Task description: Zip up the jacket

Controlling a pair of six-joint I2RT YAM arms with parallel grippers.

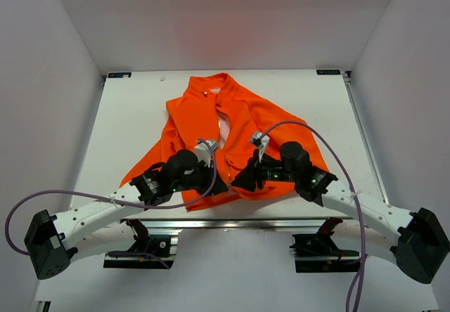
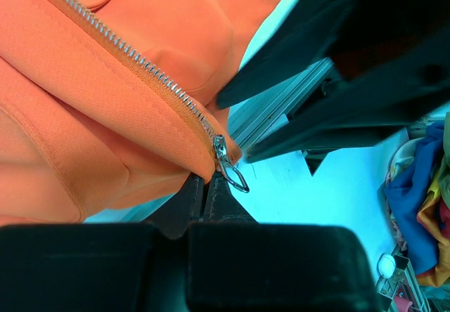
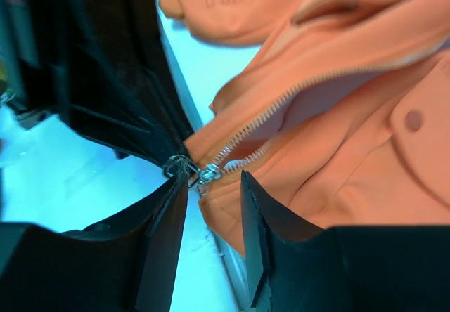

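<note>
two arms meet at the near hem (image 3: 223, 217) of the jacket (image 1: 211, 126) on the bench (image 1: 126, 115). left gripper (image 2: 206, 194) clamped on hem; right gripper (image 3: 214, 180) jaws apart, slider (image 3: 209, 173) just between them. i read the zipper (image 2: 133, 53) running away toward the collar (image 1: 211, 86).

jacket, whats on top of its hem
The left gripper, shut on the jacket's edge, and the open right gripper at the zipper slider. What lies beneath them is hidden.

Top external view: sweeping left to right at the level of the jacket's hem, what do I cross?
The left arm's white link → left pincer → right pincer → right arm's white link. The jacket lies under both pincers, so it has no single place.
</note>
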